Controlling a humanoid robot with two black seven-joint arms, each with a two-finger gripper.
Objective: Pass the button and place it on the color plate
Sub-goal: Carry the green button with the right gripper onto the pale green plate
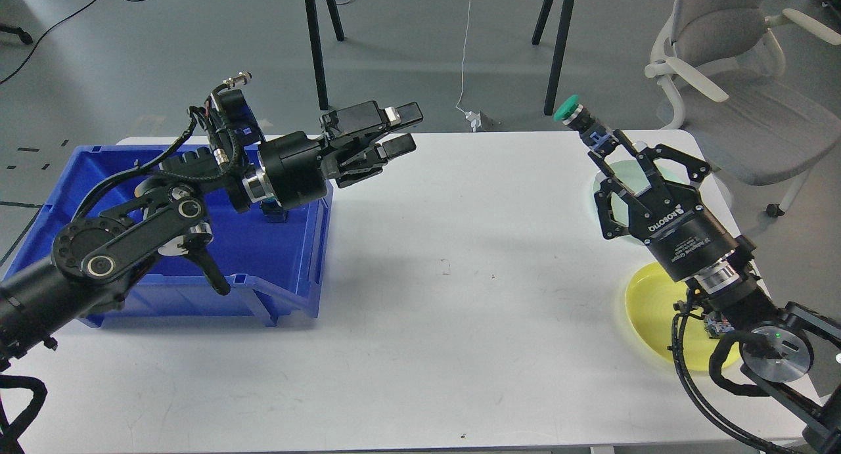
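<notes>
The right gripper (608, 153) hangs above the far right of the white worktop (460, 309), its fingers clamped on the green button (573, 112), which sticks up tilted, green cap toward the far left. Its lower body is hidden between the fingers. Beneath that gripper a pale green plate (601, 184) is mostly covered by it, only slivers showing. Nearer, a yellow plate (650, 309) is partly hidden by the wrist and cables. The left gripper (407, 131) hovers over the right edge of the blue bin (289, 257), fingers apart and holding nothing. The bin's contents are largely screened by that arm.
</notes>
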